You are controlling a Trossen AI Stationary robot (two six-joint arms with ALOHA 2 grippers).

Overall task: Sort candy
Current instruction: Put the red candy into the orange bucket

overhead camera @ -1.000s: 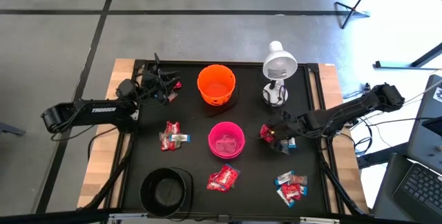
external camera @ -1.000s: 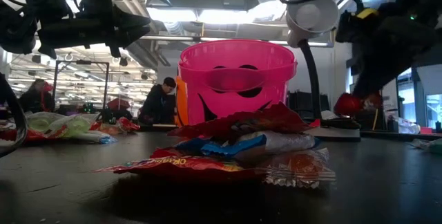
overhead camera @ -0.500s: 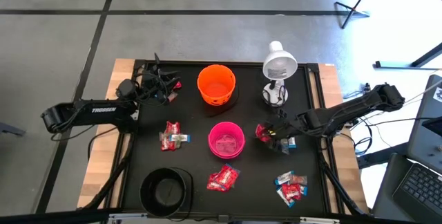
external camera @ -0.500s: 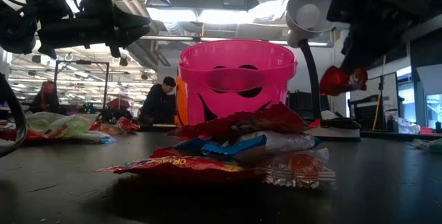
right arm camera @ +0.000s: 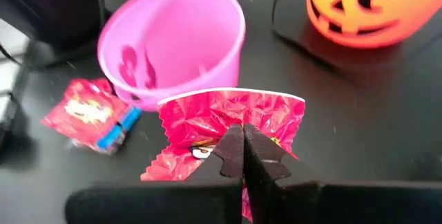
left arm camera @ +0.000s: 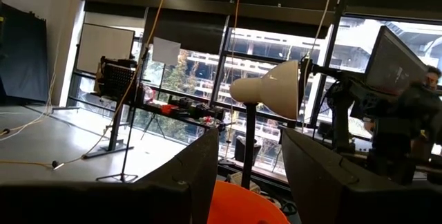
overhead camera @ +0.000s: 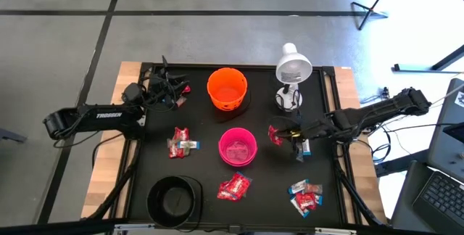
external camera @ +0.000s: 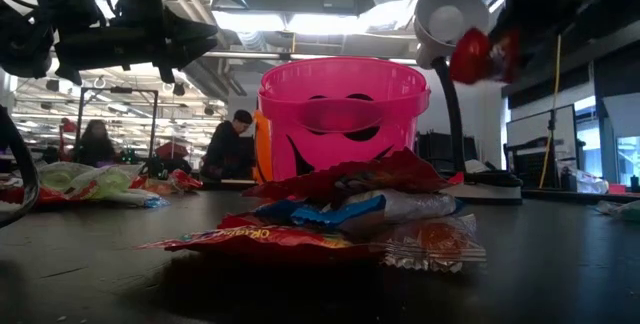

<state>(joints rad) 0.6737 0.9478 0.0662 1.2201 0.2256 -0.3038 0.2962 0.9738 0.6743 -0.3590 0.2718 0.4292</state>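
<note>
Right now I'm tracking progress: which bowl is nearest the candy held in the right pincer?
The pink bowl, just beside the red-wrapped candy in the right pincer; the orange and black bowls sit farther off.

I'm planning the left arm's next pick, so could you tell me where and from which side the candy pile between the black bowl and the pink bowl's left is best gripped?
Judging from the high view, come straight down on the candy pile, where the red wrappers bunch up at its left end. They lie flat on the black table, so a side approach would only push them. The left gripper waits open near the table's far left, and the right gripper holds a red candy.
</note>
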